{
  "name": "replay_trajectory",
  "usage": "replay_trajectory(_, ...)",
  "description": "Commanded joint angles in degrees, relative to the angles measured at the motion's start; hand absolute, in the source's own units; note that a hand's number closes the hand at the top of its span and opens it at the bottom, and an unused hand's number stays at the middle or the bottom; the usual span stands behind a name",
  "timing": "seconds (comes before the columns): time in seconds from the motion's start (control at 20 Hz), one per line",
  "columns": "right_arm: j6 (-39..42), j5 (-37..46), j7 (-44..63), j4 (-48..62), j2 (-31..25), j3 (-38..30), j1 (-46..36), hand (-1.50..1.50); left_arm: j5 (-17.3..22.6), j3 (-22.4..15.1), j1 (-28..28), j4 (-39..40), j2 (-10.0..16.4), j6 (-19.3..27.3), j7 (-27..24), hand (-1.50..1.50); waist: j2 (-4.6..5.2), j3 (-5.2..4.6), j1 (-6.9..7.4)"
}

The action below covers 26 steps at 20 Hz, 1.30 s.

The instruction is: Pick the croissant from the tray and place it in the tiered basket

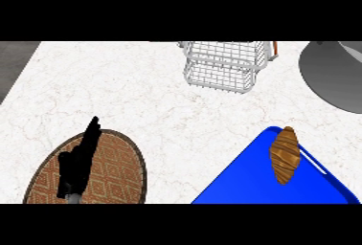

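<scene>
The counter (141, 105) is white stone with thin pinkish lines, and it fills most of the view; close to the bottom edge, on the left, lies a round brown woven mat (117, 162); the left hand (74, 167) shows over that mat, black, with its fingers straight and pointing up the counter; it holds nothing and looks like it is just resting there; the right hand does not show at all.

Close by on the right is a blue tray (240, 186), turned at a slant so one corner points away; the croissant (285, 155) lies on it near the far right rim, long and brown, with nothing touching it; I think it sits on that side because the right hand could reach it most easily, so the pick has not begun.

Far across the counter stands the tiered basket (222, 64), made of white wire, open on top so food can go in from above; it is well apart from the tray; beside it, at the right edge, is a big grey round thing (332, 72), only partly seen.
</scene>
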Motion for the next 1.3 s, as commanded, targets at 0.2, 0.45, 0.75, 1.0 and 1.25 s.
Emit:
replay_trajectory(0.2, 6.62, 24.51, 22.43, 0.61, 2.97, 1.11, -8.04, -1.50, -0.39, -0.46, -0.17, 2.35, -1.73, -0.07, 0.29, 0.00, 0.37, -0.41, 0.87)
replay_trajectory(0.45, 19.28, 34.61, 37.64, 1.33, 3.01, 0.47, -16.58, -1.50, -2.03, -1.88, -0.49, 1.18, -2.59, 1.33, 2.20, 0.00, 0.01, -0.32, 0.52)
replay_trajectory(0.75, 29.52, 43.17, 52.63, 7.42, 3.03, 4.08, -36.61, -1.50, -1.54, 0.12, -0.99, 7.98, -4.06, -0.45, -2.26, 0.00, -0.49, -0.26, -0.87)
replay_trajectory(1.0, 35.39, 45.87, 59.18, 11.91, 3.03, 5.07, -46.93, -1.50, -1.34, 2.29, 0.75, 4.76, -2.42, -1.19, -1.12, 0.00, -0.92, -0.18, -1.52)
replay_trajectory(1.25, 38.97, 40.35, 58.26, 16.32, 3.03, 1.69, -46.91, -1.50, -1.14, 2.95, 1.63, 6.06, -2.62, -2.10, -2.68, 0.00, -0.88, -0.17, -1.78)
